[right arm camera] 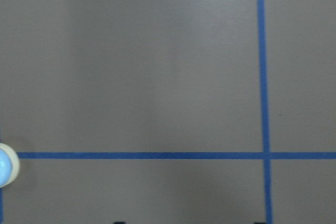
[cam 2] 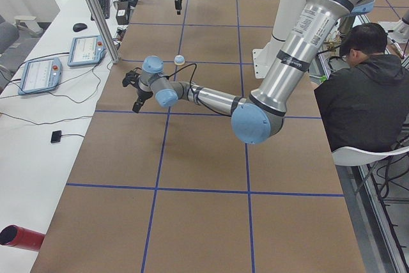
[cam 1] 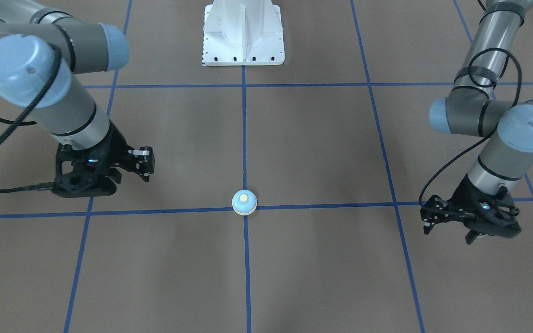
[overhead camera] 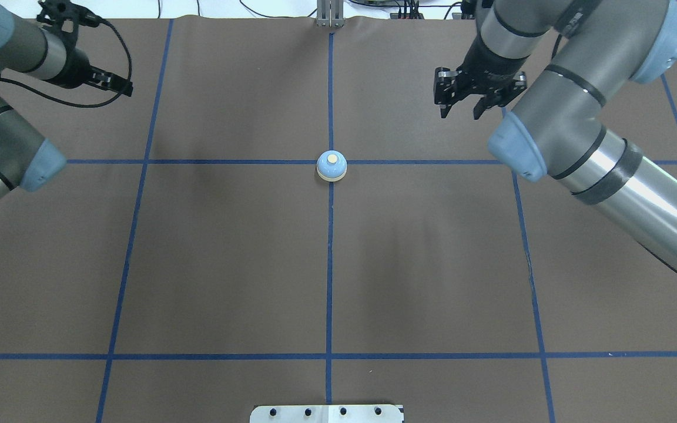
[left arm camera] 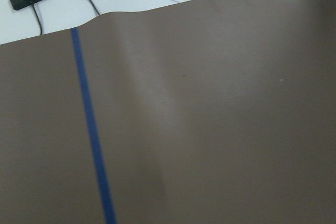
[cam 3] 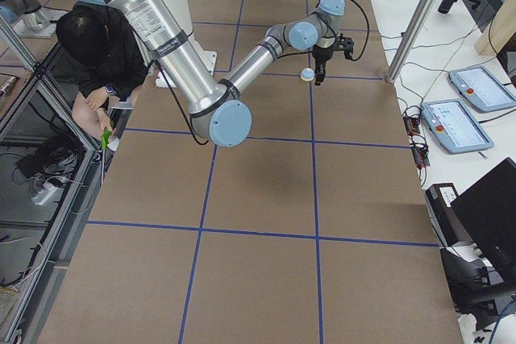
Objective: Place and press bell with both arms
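Note:
The bell stands upright on the brown table where two blue tape lines cross; it also shows in the overhead view and at the left edge of the right wrist view. Nothing touches it. My right gripper is open and empty, hovering beyond and to the right of the bell, on the left in the front-facing view. My left gripper looks open and empty, far off to the bell's other side, near the table's far left corner. The left wrist view shows mat, tape and part of the white bench with a small black device and cables.
The white pedestal stands at the robot's side of the table. A seated person is beside it. Teach pendants and cables lie on the white bench past the table's far edge. A red cylinder lies there too.

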Action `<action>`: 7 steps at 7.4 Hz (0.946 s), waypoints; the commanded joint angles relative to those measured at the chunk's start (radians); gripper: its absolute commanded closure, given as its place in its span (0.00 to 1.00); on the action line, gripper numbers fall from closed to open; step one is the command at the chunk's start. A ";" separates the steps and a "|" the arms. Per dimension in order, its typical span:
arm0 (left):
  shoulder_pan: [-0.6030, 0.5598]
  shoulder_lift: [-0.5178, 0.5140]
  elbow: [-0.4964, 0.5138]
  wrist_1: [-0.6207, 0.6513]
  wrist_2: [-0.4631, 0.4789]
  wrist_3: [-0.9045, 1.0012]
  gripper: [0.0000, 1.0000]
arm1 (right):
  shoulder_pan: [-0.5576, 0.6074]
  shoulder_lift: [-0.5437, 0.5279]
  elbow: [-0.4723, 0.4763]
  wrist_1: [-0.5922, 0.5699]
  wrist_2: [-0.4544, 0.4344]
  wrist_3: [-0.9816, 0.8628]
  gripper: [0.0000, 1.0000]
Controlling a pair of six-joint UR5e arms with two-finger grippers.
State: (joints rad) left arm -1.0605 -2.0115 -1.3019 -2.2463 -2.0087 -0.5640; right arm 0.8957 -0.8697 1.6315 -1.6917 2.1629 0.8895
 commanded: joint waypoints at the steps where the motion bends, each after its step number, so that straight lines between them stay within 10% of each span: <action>1: -0.099 0.068 -0.049 0.061 -0.131 0.061 0.00 | -0.088 0.114 -0.118 0.052 -0.066 0.032 1.00; 7: -0.312 0.328 -0.430 0.643 -0.128 0.685 0.00 | -0.182 0.294 -0.412 0.211 -0.153 0.077 1.00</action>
State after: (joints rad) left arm -1.3382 -1.7401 -1.6733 -1.6680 -2.1403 0.0403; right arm 0.7340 -0.5937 1.2465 -1.5024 2.0321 0.9600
